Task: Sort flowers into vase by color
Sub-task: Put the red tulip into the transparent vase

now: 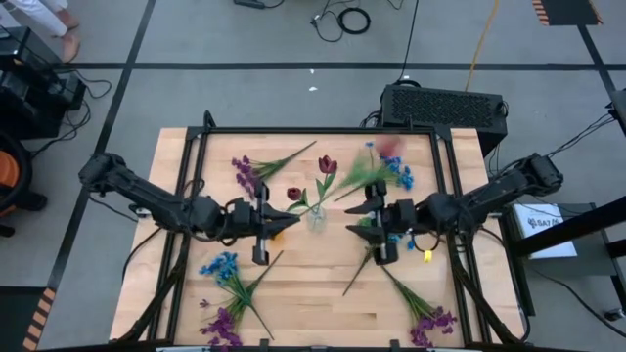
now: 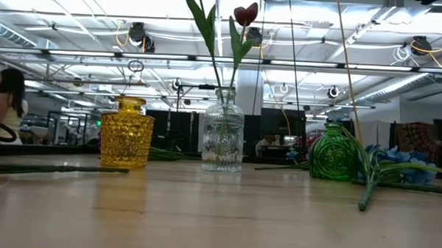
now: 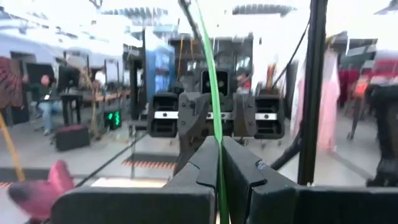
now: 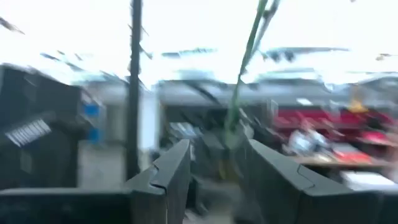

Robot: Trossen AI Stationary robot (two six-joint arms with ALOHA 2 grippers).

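From above I see both arms reaching in toward the middle of the wooden counter (image 1: 313,284), facing each other across a clear glass vase (image 2: 223,139) that stands at the centre and already carries two dark red tulips (image 1: 327,164) on green stems. My left pincer (image 1: 262,221) sits just left of that vase, and its wrist camera shows the two dark fingers (image 3: 199,171) pressed together on a thin green stem (image 3: 214,106) that runs up between them, so it is clamped on a flower. My right pincer (image 1: 378,221) is just right of the vase; in its own camera the fingers (image 4: 171,171) stand apart with a green stem (image 4: 239,93) rising in the gap between them, and I cannot tell whether they touch it. The level view shows a yellow glass vase (image 2: 127,132) to the left of the clear one and a green glass vase (image 2: 334,151) to the right, all three upright. The remaining flowers lie flat on the counter: a purple sprig (image 1: 246,173) at the far left, a blue sprig (image 1: 396,174) at the far right, a blue one (image 1: 221,266) and a purple one (image 1: 221,323) near left, and another purple sprig (image 1: 430,321) near right. A person (image 2: 6,102) shows in the room beyond, at the left.
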